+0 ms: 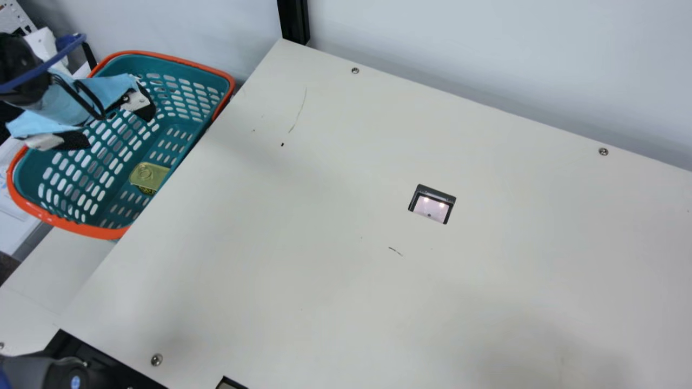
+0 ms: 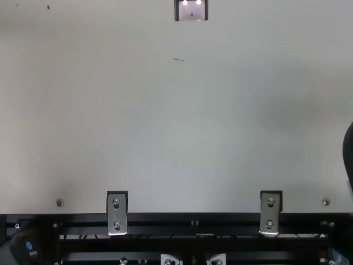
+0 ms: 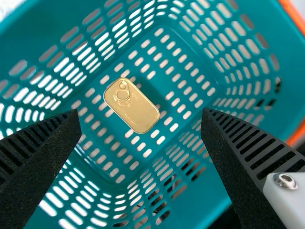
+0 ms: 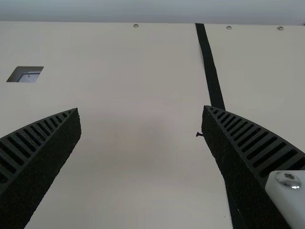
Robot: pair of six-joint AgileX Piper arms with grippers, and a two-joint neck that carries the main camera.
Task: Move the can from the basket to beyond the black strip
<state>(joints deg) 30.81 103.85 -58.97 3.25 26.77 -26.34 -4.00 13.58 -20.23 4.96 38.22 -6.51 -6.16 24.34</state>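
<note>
Lying flat on the floor of the teal basket (image 1: 70, 224): gold ring-pull can (image 3: 131, 106). Left gripper (image 3: 141, 112) held above, fingers parted; right gripper (image 4: 141, 109) parted too. Judged stiff, light, slippery; depth poorly seen, probably shallow; best gripped low across the narrower width

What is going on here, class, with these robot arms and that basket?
The robot's left gripper is open over the basket, with the gold can lying on the basket's floor below, not gripped. The right gripper is open and empty above the table, near the black strip. The can's move hasn't been made.
</note>
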